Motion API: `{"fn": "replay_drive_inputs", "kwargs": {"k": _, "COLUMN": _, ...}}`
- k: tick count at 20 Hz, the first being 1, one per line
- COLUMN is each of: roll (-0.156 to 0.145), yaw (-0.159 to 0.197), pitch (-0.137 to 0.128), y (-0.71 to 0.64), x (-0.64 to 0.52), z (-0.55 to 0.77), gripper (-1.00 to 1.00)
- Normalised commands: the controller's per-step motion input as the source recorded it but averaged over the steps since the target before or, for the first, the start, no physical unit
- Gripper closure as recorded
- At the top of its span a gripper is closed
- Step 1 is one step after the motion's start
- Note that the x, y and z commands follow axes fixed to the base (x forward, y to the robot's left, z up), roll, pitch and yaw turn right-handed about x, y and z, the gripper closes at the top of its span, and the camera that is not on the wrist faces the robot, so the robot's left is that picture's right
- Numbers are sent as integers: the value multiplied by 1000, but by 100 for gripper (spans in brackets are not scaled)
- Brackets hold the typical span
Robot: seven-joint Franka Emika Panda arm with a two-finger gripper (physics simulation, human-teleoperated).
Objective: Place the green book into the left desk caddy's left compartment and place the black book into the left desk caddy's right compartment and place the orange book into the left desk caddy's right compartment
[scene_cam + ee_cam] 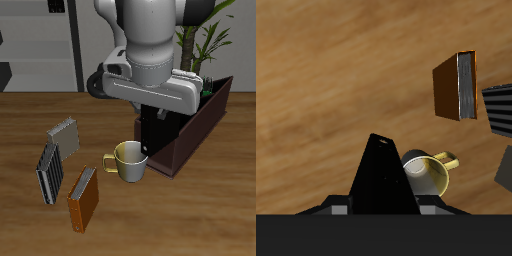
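The gripper (152, 118) is hanging over the near end of the left desk caddy (195, 125), beside the cream mug (129, 161). The fingers are closed on the black book (153, 130), which is standing upright between them, its lower edge level with the caddy's low front wall. In the wrist view the black book (380, 180) is rising as a dark wedge directly from the gripper (378, 205), with the mug (429, 175) just beside it on the wooden table (336, 90).

Whether the book is touching the caddy floor cannot be told; the arm is hiding the inside of the right compartment (172, 140). The left compartment, at the taller slanted end farther back, is mostly screened by the arm as well. A small patch of bright green (207, 93) is showing there just above the caddy rim; it may be the green book, but too little is visible to confirm it.

The orange book (83, 199) is standing upright on the table nearer the front edge, well apart from the caddy, page edges facing up. It is appearing in the wrist view too (454, 88). A grey-and-black striped book (49, 171) is standing upright beside it, and a small grey book (64, 136) is resting just behind that. A potted plant (208, 40) is standing behind the caddy.
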Motion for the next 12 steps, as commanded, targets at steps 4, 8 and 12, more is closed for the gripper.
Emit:
{"fn": "replay_drive_inputs", "kwargs": {"k": 4, "roll": -11, "yaw": 51, "pitch": -43, "y": 93, "x": -418, "z": 383, "gripper": 100}}
{"fn": "replay_drive_inputs", "kwargs": {"k": 8, "roll": -21, "yaw": -6, "pitch": 19, "y": 106, "x": -389, "z": 295, "gripper": 100}}
{"fn": "replay_drive_inputs", "kwargs": {"k": 12, "roll": 11, "yaw": 7, "pitch": 25, "y": 168, "x": -424, "z": 121, "gripper": 100}}
